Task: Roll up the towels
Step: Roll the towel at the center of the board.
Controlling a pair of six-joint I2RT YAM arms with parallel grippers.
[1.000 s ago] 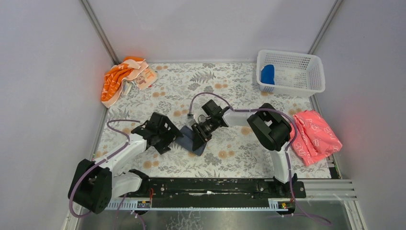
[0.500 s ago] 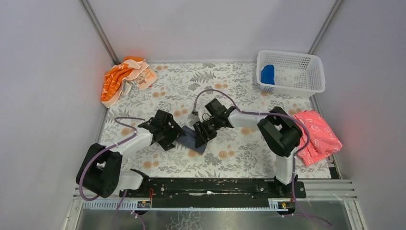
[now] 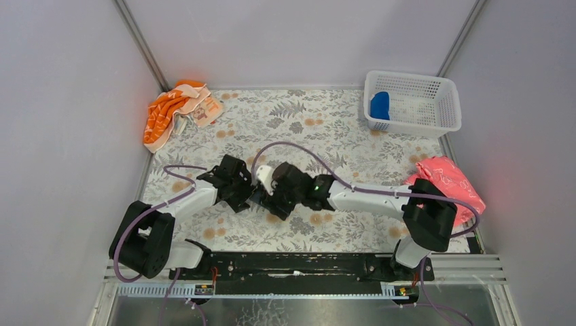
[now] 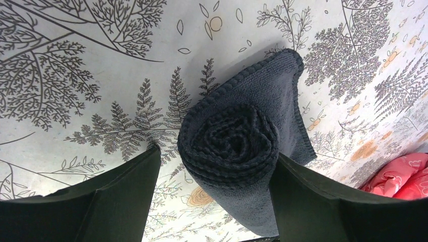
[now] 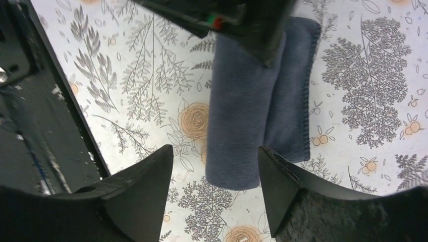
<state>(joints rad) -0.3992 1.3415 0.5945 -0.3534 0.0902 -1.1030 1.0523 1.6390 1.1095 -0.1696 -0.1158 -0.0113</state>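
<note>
Grey terry cloth sits between both of your tools. The grey towel (image 5: 252,101) lies on the flower-printed table cover (image 5: 363,75), partly rolled: a thick roll with a flat tail lying alongside it and touching it.

Left gripper (image 4: 217,155): released. Its jaws straddle one end of the roll, and the spiral of that end faces the wrist camera. One finger (image 4: 116,201) stands just beside the roll, with a strip of table cover showing between them. The other finger (image 4: 328,206) lies against the cloth. Nothing is clenched.

Right gripper (image 5: 216,150): released. Its jaws stand wide, one on each side of the opposite end of the roll, which lies just ahead of the tips. You cannot tell from the wrist view whether either finger touches the cloth. A black housing covers the far end of the roll on this side.

The blue towel (image 3: 379,105) is well apart from both tools. It lies far ahead of the right gripper, inside the white basket (image 3: 445,102), at the basket end nearer the grippers. At that size you cannot tell whether it is rolled.

An orange striped cloth (image 3: 170,112) lies crumpled far ahead of the left gripper, in the corner. A pink cloth (image 3: 452,190) lies beyond the right arm's elbow, well apart from the right gripper.
</note>
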